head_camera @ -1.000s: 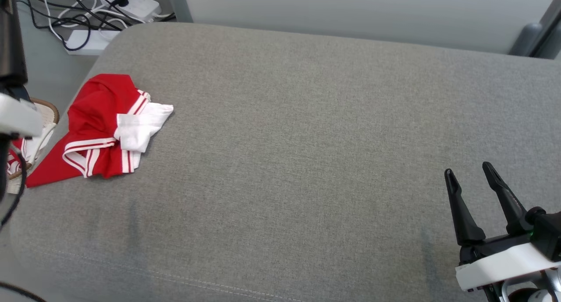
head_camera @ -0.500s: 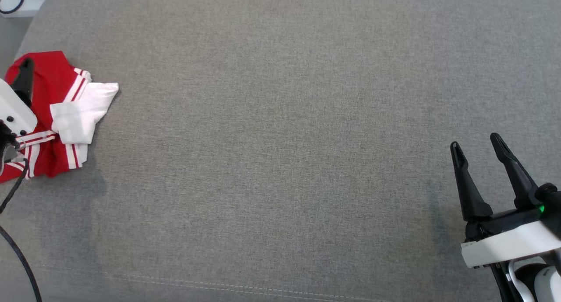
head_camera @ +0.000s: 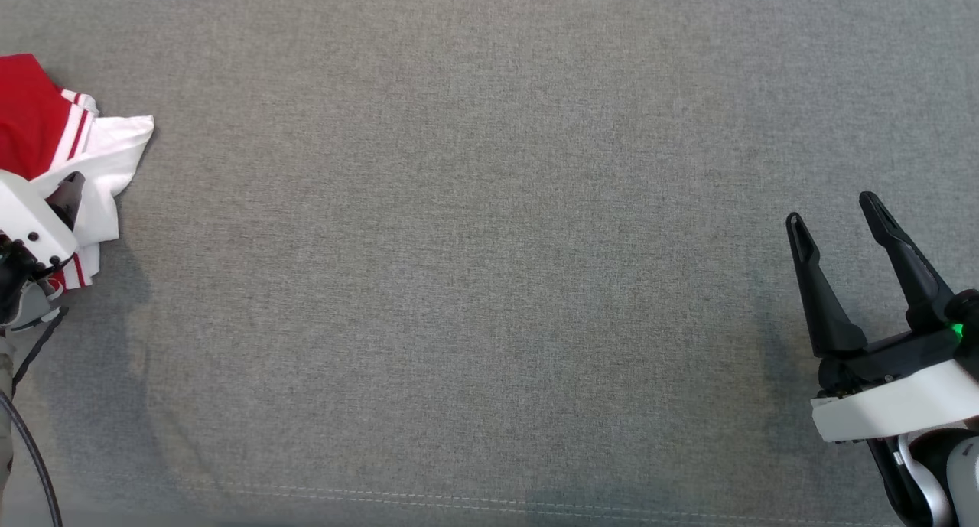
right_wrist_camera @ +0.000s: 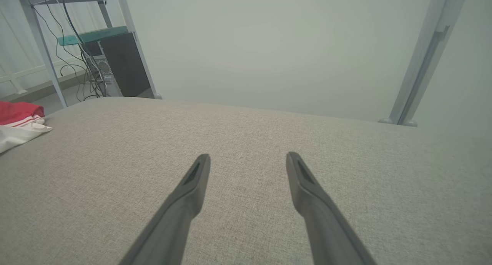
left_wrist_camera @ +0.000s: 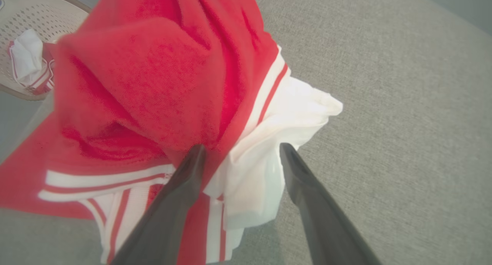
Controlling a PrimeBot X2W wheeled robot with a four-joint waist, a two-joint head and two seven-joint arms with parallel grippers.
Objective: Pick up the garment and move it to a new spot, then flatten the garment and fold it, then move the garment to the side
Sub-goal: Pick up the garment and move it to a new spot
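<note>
The robot's head has tipped down, so the crumpled red and white cloth garment (left_wrist_camera: 161,84) now shows at the far left of the grey fabric surface (head_camera: 489,282), partly cut off. The left pincer (left_wrist_camera: 242,149) has come down over it, wide open, ready to grab. The right pincer (head_camera: 832,212) waits open, holding nothing.

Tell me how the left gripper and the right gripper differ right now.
The left gripper is over the red and white garment, straddling a white fold, while the right gripper is over bare grey cushion, far from the garment. In the head view the left gripper is cut off by the left edge, while the right gripper shows both fingers at the lower right. Both are open and hold nothing.
</note>
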